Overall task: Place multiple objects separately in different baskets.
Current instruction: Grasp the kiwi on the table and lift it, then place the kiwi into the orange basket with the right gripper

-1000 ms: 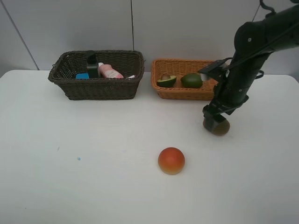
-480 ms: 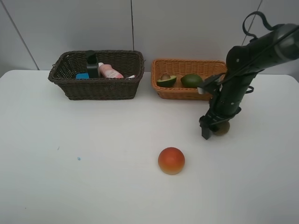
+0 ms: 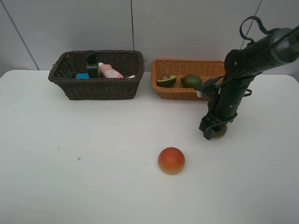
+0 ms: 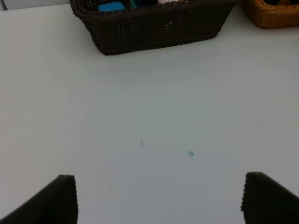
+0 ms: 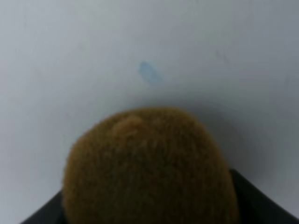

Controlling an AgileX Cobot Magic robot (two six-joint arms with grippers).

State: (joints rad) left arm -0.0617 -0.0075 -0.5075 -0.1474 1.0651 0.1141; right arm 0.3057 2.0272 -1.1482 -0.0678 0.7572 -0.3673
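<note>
**Right claw down on the kiwi, near the right edge of the table**

The step in hand looks like picking up the kiwi [image 5: 149,170]. The right claw [image 3: 212,132] is low on the table [image 3: 93,163], toward the right edge, just in front of the orange basket [image 3: 187,93]. Its wrist view is filled by the kiwi, with dark claw parts at both lower corners, so the fruit is close to the jaws. Whether they are clenched or not, I cannot tell. From above, only a sliver of the kiwi shows beside the claw, and it appears to rest on the table.

The orange basket, at the far edge right of centre, holds the avocado [image 3: 166,80] and the lime [image 3: 191,80]. The dark basket [image 3: 98,86], far left of centre, holds the bottles and the other items. The red fruit [image 3: 171,160] lies alone near the middle, toward the near edge.

The left claw [image 4: 159,196] hangs released over bare table, holding nothing.

Next, I judge, the right claw needs a firm grip, a lift clear of the basket rim, and a short carry back to the orange basket. The round, fuzzy kiwi could roll or slip if pinched off-centre.
</note>
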